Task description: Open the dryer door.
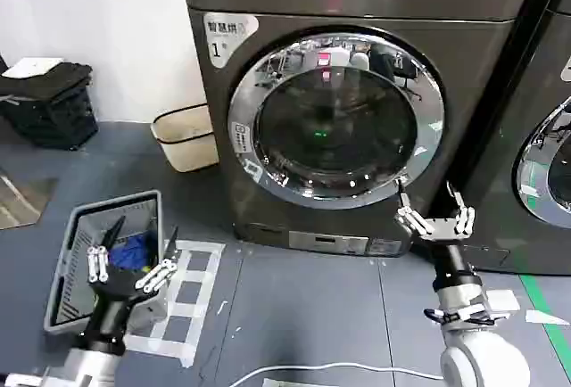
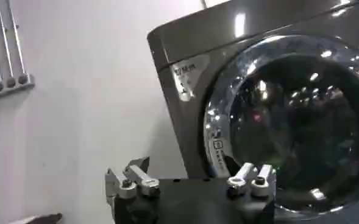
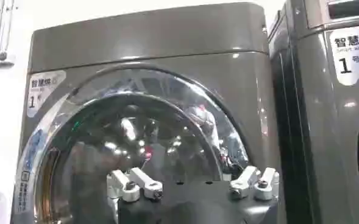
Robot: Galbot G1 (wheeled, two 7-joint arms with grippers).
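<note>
The dryer door [image 1: 336, 119] is a round porthole with a wide chrome ring and dark glass, shut flat against the grey machine stickered "1" [image 1: 217, 48]. In the right wrist view the door [image 3: 136, 158] looms close, and the left wrist view catches the door [image 2: 301, 122] from the side. My right gripper [image 1: 435, 215] is open, raised just below and right of the door's lower right rim, holding nothing. My left gripper [image 1: 127, 258] is open and empty, low at the left over a grey basket.
A grey basket [image 1: 80, 235] with blue cloth sits on the floor at left, beside white tape marks [image 1: 192, 293]. A beige bin [image 1: 186, 135] stands left of the dryer. A second dark machine [image 1: 535, 137] stands at right. Black crates [image 1: 49, 102] are far left.
</note>
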